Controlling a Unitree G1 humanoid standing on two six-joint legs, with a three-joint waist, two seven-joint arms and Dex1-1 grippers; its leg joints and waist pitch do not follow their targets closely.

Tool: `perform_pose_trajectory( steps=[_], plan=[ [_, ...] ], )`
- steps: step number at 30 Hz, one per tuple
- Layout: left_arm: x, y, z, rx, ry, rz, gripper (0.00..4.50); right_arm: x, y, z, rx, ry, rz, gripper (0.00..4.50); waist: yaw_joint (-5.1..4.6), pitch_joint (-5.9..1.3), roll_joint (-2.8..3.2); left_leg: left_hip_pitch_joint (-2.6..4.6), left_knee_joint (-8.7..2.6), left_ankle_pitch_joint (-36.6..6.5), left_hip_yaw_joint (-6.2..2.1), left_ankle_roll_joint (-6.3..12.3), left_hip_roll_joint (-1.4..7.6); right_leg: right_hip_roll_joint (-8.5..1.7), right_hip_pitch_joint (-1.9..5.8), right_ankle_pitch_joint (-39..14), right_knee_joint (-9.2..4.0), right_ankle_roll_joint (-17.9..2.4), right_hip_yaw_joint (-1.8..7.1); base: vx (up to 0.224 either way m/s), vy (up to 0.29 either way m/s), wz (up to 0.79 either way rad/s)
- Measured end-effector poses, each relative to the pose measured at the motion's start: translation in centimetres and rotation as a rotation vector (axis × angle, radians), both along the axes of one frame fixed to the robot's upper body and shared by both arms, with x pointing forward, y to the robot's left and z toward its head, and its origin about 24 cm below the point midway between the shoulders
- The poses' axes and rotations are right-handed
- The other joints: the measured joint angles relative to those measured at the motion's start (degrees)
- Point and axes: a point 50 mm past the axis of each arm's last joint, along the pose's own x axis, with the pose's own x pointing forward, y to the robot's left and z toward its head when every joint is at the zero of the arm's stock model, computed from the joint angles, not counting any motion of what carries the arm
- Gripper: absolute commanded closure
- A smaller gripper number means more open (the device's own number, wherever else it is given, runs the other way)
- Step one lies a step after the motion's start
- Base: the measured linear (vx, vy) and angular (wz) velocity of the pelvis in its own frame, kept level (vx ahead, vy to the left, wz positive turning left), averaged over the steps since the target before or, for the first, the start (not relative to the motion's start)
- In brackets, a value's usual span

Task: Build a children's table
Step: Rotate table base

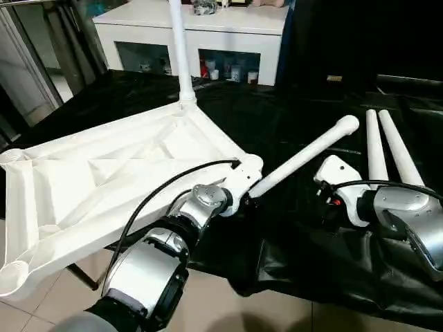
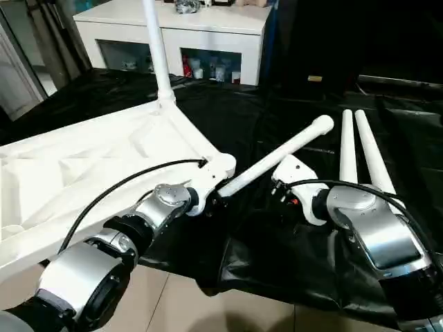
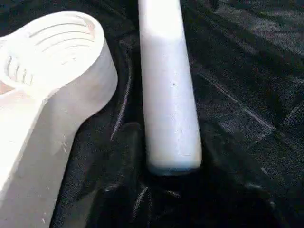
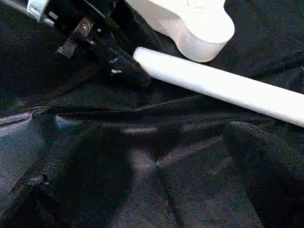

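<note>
The white plastic rectangular tabletop (image 1: 104, 187) lies upside down across the left half of the frame, ribbed underside up. One long white tapered tube leg (image 1: 178, 48) already stands in its far corner socket at upper centre. A second white tube leg (image 1: 304, 155) lies slanting across the middle of the frame on the black-draped surface (image 1: 277, 117), its near end just beside the tabletop's round near-corner socket (image 1: 249, 164) but not in it.

The left claw (image 1: 243, 200) sits at that near end; its fingers stand partly apart around the leg's tip, and whether they truly bear on it I cannot tell. The right claw (image 4: 142, 156) hovers spread wide over the cloth with nothing in it, near the leg's middle.

The step in hand looks like seating this leg — it probably calls for a firm hold near the tip, raising the leg upright and lining the tip over the socket before pressing down.

Two more white tube legs (image 1: 387, 149) lie side by side at the right, well clear. A white cabinet with glass doors (image 1: 194, 41) stands behind. The left arm's black cable (image 1: 166, 187) loops close to the socket and could snag.
</note>
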Motion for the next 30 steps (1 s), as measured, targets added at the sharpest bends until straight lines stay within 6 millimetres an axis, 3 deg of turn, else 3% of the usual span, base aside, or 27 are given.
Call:
perform_pose_trajectory(
  steps=[8,18,22,26,30],
  plan=[
    [0.1,0.2,0.0,-0.021,0.01,0.017,3.1,0.0,0.0,0.0,-0.005,-0.002,-0.001,0.0,0.01,0.0,0.0,-0.02,-0.06,0.01,0.0,0.01,0.0,0.0,-0.03,0.0,-0.01,0.0,-0.01,0.0,0.0,0.0],
    [0.5,1.0,0.3,-0.018,-0.037,0.02,3.14,0.3,0.0,0.0,-0.014,-0.029,-0.012,0.0,0.0,0.04,-0.06,-0.04,-0.15,0.05,-0.01,0.08,0.01,0.0,-0.1,0.0,-0.01,0.0,0.0,0.0,0.0,0.0],
    [1.1,1.7,1.6,-0.051,-0.102,-0.014,3.15,1.4,0.3,0.4,0.034,-0.099,-0.047,0.0,0.1,0.06,0.01,-0.14,-0.17,0.09,-0.06,0.13,0.01,-0.03,-0.27,0.0,0.02,0.0,0.05,0.0,0.0,0.0],
    [1.8,2.2,3.6,-0.111,-0.171,-0.042,3.15,2.6,0.7,2.8,0.1,-0.239,-0.058,0.0,0.5,0.07,-0.01,-0.12,-0.23,0.1,-0.11,0.16,0.01,-0.06,-0.31,0.0,0.13,-0.01,0.11,0.0,0.0,0.0],
    [2.2,4.1,6.6,-0.172,-0.24,-0.102,3.15,4.1,0.2,4.9,0.133,-0.397,-0.06,0.0,1.23,0.2,-0.21,-0.21,-0.29,0.11,-0.01,0.17,0.0,-0.15,-0.61,-0.18,0.73,-0.06,0.31,0.0,0.0,0.0]
  ],
)
